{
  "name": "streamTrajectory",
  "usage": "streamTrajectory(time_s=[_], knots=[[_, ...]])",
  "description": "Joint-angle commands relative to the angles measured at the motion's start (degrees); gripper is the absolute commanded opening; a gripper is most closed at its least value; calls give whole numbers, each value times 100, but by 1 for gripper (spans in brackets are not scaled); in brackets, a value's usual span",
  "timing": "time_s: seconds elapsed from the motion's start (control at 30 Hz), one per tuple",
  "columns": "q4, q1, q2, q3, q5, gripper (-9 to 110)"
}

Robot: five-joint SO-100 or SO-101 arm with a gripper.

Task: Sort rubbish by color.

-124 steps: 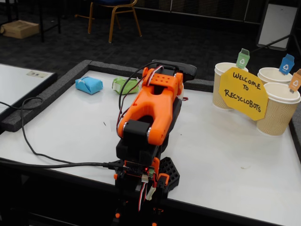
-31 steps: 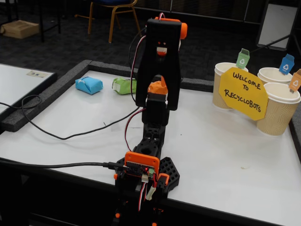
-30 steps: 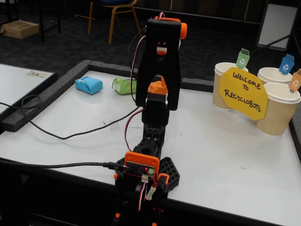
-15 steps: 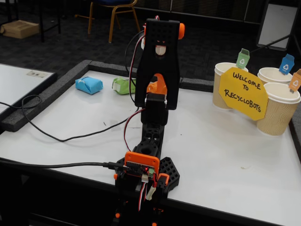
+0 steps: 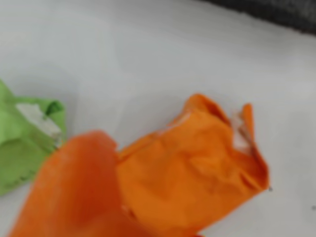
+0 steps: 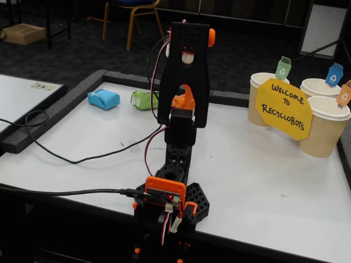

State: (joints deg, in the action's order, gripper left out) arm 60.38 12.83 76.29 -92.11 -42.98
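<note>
Orange crumpled paper [image 5: 192, 173] fills the blurred wrist view, hiding the fingers.

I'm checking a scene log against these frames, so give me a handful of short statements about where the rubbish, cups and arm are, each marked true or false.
1. The blue bundle lies on the table. True.
2. The green bundle sits inside a cup. False: it lies on the table beside the blue one, partly hidden by the arm.
3. Three paper cups stand at the right of the fixed view. True.
4. The yellow sign lies flat on the table. False: it stands upright against the cups.
5. The wrist view shows an orange crumpled piece with the green bundle at its left edge. True.
</note>
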Motion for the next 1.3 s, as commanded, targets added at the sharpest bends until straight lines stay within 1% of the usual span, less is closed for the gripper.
streamTrajectory(time_s=[0.0,0.67,0.83,0.93,1.03,1.17,1.27], knots=[[-193,-167,167,686,-149,19],[-949,-316,-439,835,-229,16],[-1134,-404,-519,835,-229,13],[-1195,-422,-563,817,-229,8],[-1204,-413,-563,817,-220,0],[-1125,-369,-536,826,-158,0],[-686,-308,-466,1028,-149,0]])
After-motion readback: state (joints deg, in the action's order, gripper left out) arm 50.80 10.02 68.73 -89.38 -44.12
